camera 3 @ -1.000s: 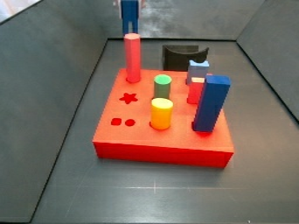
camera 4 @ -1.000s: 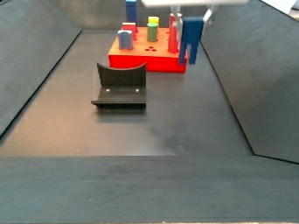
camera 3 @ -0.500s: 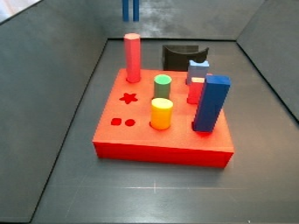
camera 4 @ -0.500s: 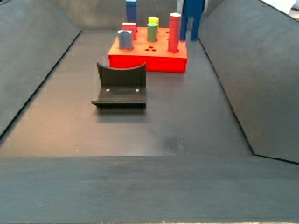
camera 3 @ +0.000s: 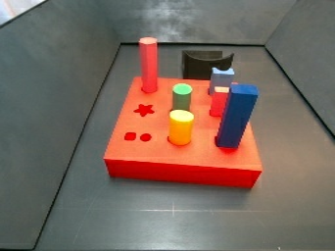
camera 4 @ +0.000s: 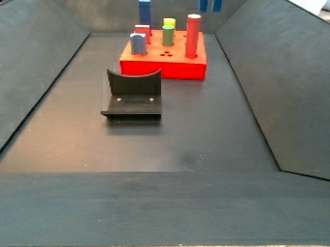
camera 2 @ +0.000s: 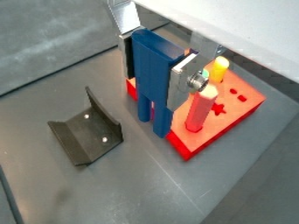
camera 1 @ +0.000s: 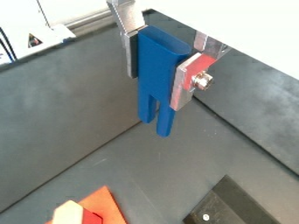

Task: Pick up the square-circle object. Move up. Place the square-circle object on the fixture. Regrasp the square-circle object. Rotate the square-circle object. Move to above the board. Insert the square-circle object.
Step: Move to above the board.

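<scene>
- The gripper (camera 1: 158, 74) is clamping the square-circle object (camera 1: 158, 96). Its flat silver fingers (camera 1: 184, 83) are pressing on two opposite faces of the piece, as both wrist views show.
- The square-circle object is hanging upright from the gripper with two short prongs pointing down. It is touching neither the floor nor anything else.
- In a wrist view the gripper (camera 2: 158, 74) is carrying the square-circle object (camera 2: 149, 87) in the air. The board (camera 2: 239, 109) and the fixture (camera 2: 87, 136) are lying below it, on either side.
- In a side view the board (camera 3: 131, 162) is lying flat on the dark floor, and the gripper is not showing there.
- The red cylinder (camera 3: 149, 64) is standing at about 11 o'clock on the board. The star hole (camera 3: 145, 110) is lying just in front of it.
- The green cylinder (camera 3: 181, 98) and the yellow cylinder (camera 3: 181, 127) are standing near the middle, the yellow one at 6 o'clock from the green.
- The tall blue prism (camera 3: 237, 116) is standing at about 3 o'clock on the board. The light-blue piece (camera 3: 222, 76) is standing at 12 o'clock from it.
- The fixture (camera 3: 203, 62) is sitting on the floor at roughly 1 o'clock beyond the board, apart from it.
- In a side view the fixture (camera 4: 131, 96) is standing alone in the middle. The board (camera 4: 161, 68) is lying at 12 o'clock from it, and a dark sliver at the top edge is too small to identify.
</scene>
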Tool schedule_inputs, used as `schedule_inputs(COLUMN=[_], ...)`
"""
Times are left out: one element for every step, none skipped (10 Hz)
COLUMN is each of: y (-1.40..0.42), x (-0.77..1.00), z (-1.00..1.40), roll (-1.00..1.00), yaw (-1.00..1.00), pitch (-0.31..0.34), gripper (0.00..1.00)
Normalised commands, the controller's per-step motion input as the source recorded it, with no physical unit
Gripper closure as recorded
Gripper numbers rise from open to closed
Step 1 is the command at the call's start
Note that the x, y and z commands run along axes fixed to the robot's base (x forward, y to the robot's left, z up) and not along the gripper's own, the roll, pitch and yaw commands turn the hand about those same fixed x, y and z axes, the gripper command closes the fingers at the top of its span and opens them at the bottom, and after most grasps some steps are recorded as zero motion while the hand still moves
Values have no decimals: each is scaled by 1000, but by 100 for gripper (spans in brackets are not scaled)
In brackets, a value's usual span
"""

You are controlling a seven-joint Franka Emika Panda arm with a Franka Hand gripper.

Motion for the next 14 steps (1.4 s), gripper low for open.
schedule_inputs(y=[-50,-47,-42,-39,-28,-21,-15,-11,-1000,-1000,-1000,-1000,-1000,-1000], x=[35,33,30,27,21,15,12,13,130,134,153,157,163,180], z=[1000,1000,1000,1000,840,679,464,305,-208,-243,-244,-241,-238,-235], roll=[108,108,107,106,104,102,101,97,112,102,46,4,-16,-26], yaw=[28,28,31,32,32,33,34,33,-568,-546,-322,-226,-77,-5], pitch=[82,82,81,82,82,80,82,82,174,159,110,89,52,28], gripper=[100,100,100,100,100,100,100,100,100,100,100,100,100,100])
